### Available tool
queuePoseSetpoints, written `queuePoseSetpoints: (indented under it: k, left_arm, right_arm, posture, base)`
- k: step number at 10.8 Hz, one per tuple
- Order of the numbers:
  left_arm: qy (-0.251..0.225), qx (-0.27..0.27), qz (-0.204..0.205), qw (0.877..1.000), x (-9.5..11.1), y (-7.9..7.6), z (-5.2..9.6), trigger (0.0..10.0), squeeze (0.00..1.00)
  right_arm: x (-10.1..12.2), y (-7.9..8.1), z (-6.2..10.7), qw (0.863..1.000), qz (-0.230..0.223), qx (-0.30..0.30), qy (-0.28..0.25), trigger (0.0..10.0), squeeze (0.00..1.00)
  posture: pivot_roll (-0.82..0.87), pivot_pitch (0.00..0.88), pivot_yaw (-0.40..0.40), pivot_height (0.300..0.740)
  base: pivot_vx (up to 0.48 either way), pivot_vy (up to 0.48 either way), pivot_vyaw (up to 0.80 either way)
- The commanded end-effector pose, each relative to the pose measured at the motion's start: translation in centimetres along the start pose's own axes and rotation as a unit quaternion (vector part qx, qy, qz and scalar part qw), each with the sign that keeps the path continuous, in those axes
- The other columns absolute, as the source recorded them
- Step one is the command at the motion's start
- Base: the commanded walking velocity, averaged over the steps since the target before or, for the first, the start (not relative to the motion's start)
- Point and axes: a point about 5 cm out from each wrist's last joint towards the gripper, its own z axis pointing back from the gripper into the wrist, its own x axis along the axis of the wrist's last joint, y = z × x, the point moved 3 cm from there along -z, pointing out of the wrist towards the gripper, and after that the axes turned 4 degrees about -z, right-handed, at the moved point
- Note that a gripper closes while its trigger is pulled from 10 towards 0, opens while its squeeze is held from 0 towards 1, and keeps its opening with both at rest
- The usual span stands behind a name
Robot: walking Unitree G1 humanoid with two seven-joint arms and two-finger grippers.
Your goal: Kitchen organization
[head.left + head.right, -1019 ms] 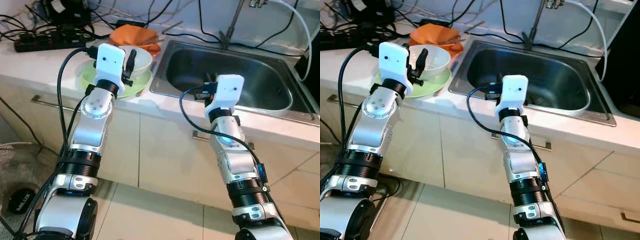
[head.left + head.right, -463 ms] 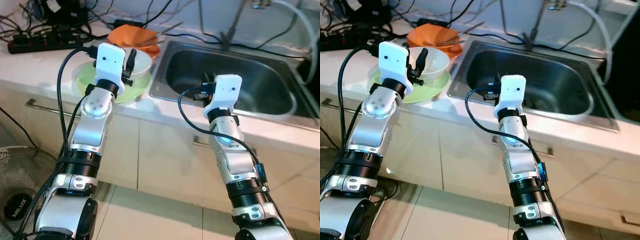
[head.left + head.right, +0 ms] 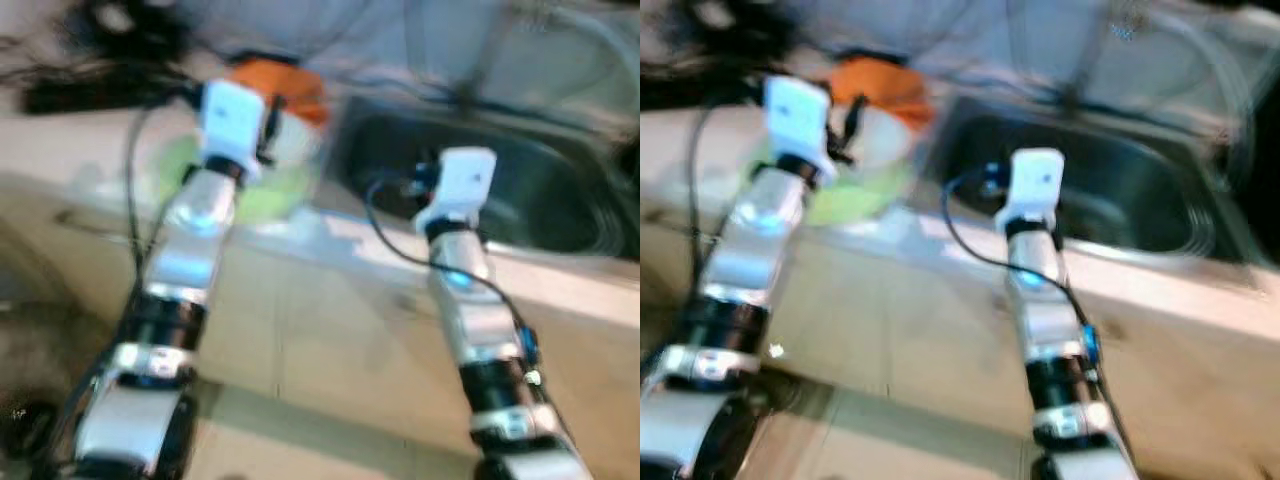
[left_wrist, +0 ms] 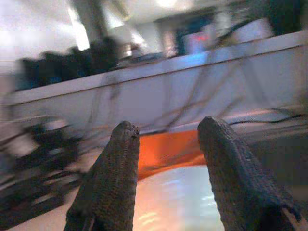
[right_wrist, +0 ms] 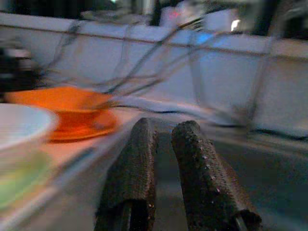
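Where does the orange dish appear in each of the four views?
Left eye view: orange dish, behind the white bowl.
Right eye view: upper left.
Left wrist view: between the fingers.
Right wrist view: at the left.
Shared landmark: white bowl.

Counter [image 3: 90, 140] runs left to right with the sink [image 3: 560, 200] set in on the right. Bowl [image 3: 880, 135] sits on a plate [image 3: 855, 195] just left of the sink, another dish [image 3: 285, 80] behind it. Cupboard fronts [image 3: 330, 330] below the counter.
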Motion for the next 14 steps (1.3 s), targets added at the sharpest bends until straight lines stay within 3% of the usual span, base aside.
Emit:
queuePoseSetpoints:
  k: [1, 11, 14]
  left_arm:
    - [-0.011, -0.005, 0.003, 1.0, 0.81, -0.49, -0.35, 10.0, 0.0]
    - [-0.018, -0.009, 0.006, 1.0, 1.13, -0.67, -0.46, 10.0, 0.0]
    - [-0.035, -0.026, 0.012, 0.999, 1.79, -0.95, -0.27, 10.0, 0.0]
  right_arm:
    - [0.31, -0.64, -0.08, 1.0, 0.007, -0.006, -0.007, 10.0, 0.0]
    - [0.17, -0.77, -0.14, 1.0, 0.001, -0.01, -0.004, 10.0, 0.0]
    - [0.12, -0.79, -0.12, 1.0, -0.001, -0.01, -0.004, 10.0, 0.0]
  posture:
    - [-0.05, 0.0, -0.079, 0.74]
    - [-0.05, 0.0, -0.081, 0.74]
    - [-0.05, 0.001, -0.082, 0.74]
  base:
    - [0.379, 0.0, 0.0]
    - [0.336, 0.0, 0.0]
    - [0.0, 0.0, 0.0]
